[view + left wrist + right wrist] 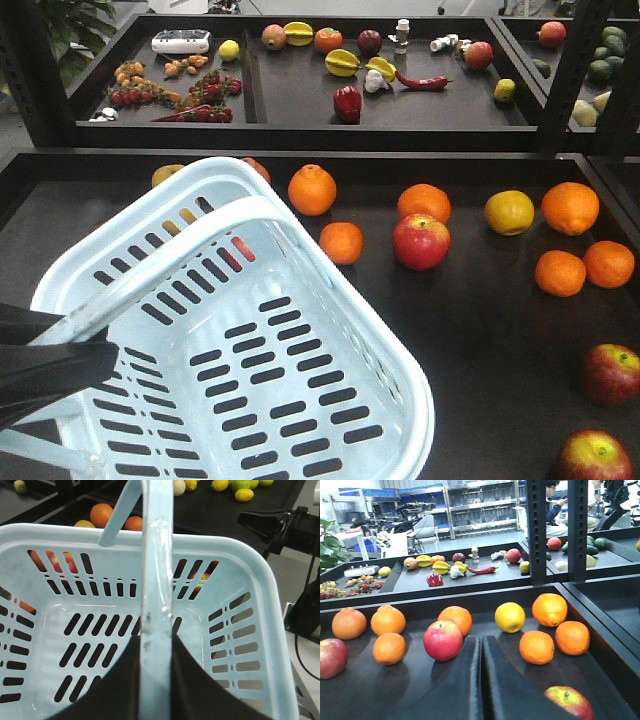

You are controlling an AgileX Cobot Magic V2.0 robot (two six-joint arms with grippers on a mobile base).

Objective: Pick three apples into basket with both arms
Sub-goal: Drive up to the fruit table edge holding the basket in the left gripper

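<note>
Left tool [156, 650] was pinching the basket [280, 630] by its handle [157, 555], holding it tilted over the bench [480, 330], I'd guess so fruit could drop straight in. Right tool [481, 642] was pressed together, empty, sitting low and facing an apple [442, 640]. No apple was in the basket yet.

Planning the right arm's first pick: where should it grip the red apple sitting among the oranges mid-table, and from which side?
Probably from above, fingers on the apple at its widest girth, left and right. It stands stem-up and those flanks are bare, while an orange crowds its back. The right gripper is shut, so open first.
</note>
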